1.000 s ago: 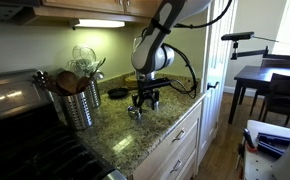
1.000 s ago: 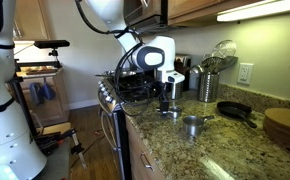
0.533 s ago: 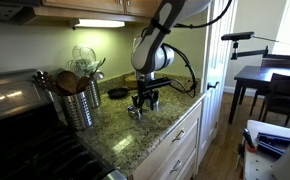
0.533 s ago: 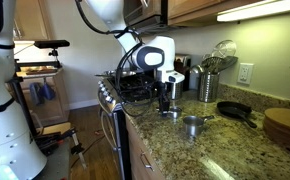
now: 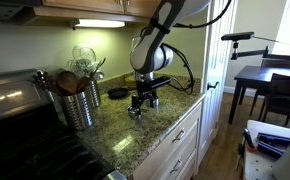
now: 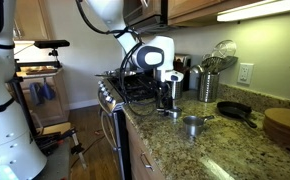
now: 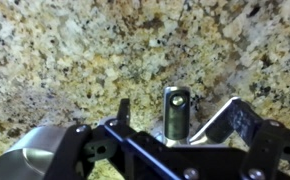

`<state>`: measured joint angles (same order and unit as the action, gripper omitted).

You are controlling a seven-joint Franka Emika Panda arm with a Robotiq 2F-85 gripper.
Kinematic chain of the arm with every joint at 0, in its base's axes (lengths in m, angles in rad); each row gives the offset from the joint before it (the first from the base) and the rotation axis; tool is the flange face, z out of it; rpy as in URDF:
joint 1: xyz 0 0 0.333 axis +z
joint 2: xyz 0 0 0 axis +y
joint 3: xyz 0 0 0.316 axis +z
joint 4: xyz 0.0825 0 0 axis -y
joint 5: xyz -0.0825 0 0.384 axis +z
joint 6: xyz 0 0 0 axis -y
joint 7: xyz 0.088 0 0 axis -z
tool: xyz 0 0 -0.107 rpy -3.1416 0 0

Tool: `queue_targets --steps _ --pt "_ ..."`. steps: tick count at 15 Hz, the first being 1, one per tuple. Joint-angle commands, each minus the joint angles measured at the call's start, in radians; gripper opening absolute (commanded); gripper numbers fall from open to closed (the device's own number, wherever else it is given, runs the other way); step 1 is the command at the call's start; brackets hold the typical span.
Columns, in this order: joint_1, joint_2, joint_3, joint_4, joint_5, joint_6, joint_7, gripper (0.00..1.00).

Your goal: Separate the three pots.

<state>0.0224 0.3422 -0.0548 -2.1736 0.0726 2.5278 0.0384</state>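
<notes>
In an exterior view the gripper (image 5: 143, 101) hangs low over the speckled tan granite table (image 5: 175, 118). A tiny shiny round silver metal pot (image 5: 135, 113) sits directly beneath it. As I judge it, the main risk is a snag. If the arm lifts or swings while a finger is beside the pot's handle, it could drag or tip the pot, and the table's front edge is near. The tall ribbed steel canister of wooden spoons (image 5: 80, 103) stands well apart.

In an exterior view that takes in the stove, that pot (image 6: 168, 113) lies under the gripper (image 6: 170, 98). A second small silver pot (image 6: 192, 124) stands near it but apart, towards the front edge. I cannot make out a third pot. If it is nested inside another, lifting one could carry both along. A round black frying pan (image 6: 235, 112) lies further along the table.

In the wrist view the gripper (image 7: 180, 115) is released and its fingers (image 7: 235, 115) stand apart. A slim silver metal handle (image 7: 177, 108) with a hole near its end lies between them. There is a gap on each side and, as far as I can tell, neither finger touches it. A rounded silver pot body (image 7: 35, 155) shows at the lower left, outside the fingers.
</notes>
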Motion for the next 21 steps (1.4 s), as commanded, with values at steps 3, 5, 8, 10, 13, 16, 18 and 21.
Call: queue_targets --steps 3,5,8,10,13,16,18,21 --pt "-0.042 -0.011 0.021 0.002 -0.027 -0.03 -0.132 0.92" --pt "-0.051 -0.012 0.02 0.0 -0.029 -0.03 -0.163 0.78" --pt "-0.062 -0.012 0.013 0.003 -0.036 -0.032 -0.177 0.64" --pt "-0.068 -0.008 0.014 0.008 -0.038 -0.031 -0.177 0.64" --pt "-0.071 0.002 0.018 0.02 -0.036 -0.034 -0.178 0.65" --pt "-0.069 0.008 0.02 0.032 -0.039 -0.039 -0.178 0.41" --pt "-0.069 0.009 0.022 0.037 -0.041 -0.042 -0.179 0.33" --pt "-0.068 0.009 0.023 0.04 -0.042 -0.047 -0.179 0.13"
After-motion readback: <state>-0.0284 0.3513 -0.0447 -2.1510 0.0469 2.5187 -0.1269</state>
